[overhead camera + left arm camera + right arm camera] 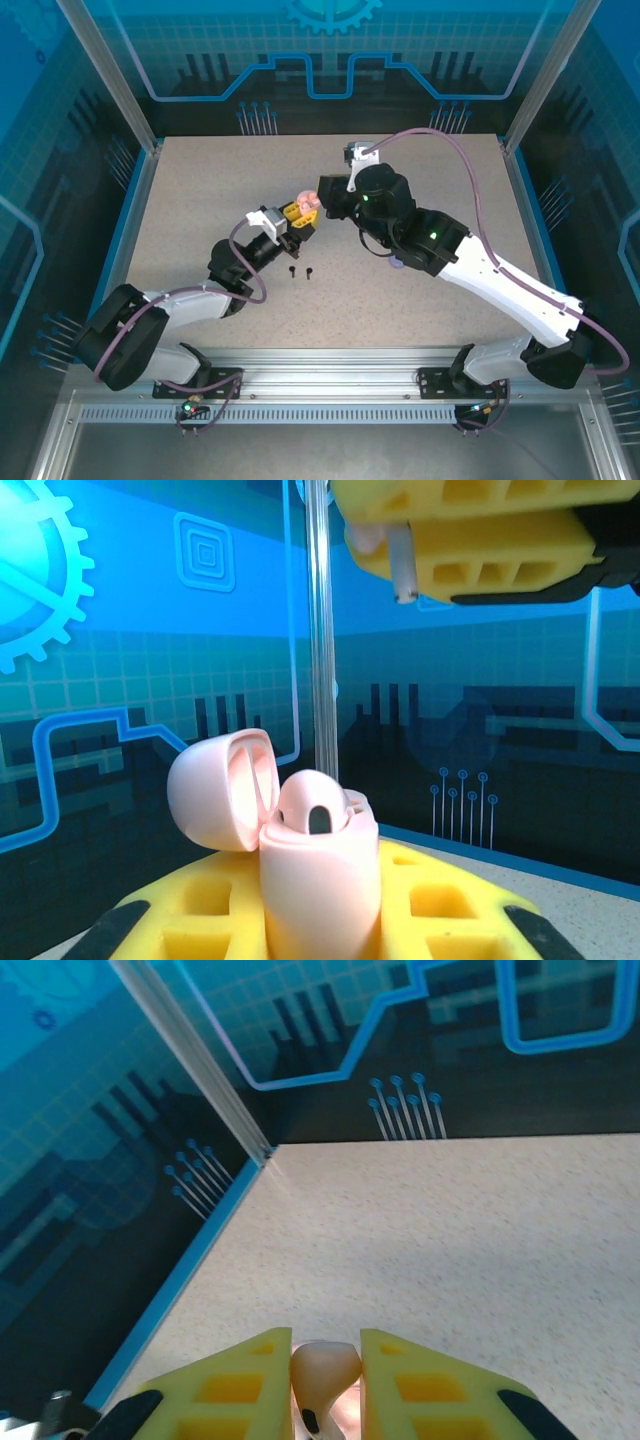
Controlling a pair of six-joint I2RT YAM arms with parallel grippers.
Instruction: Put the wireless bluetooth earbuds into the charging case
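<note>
My left gripper [320, 905] is shut on an open pale pink charging case [318, 880], held upright off the table with its lid [215, 790] swung back to the left. One pale pink earbud [312, 802] sits in the case. My right gripper [326, 1365] is shut on a second pale pink earbud [325, 1368]. From the left wrist view that earbud's stem [403, 572] hangs from the right gripper's yellow fingers [480, 540], above and to the right of the case. In the top view both grippers meet at the case [306, 203] over mid-table.
Two black earbuds [300, 271] lie on the speckled table just in front of the left gripper [293, 222]. A lilac object [397, 264] peeks out from under the right arm. Printed walls with blue edging stand at the back and sides of the table [200, 200].
</note>
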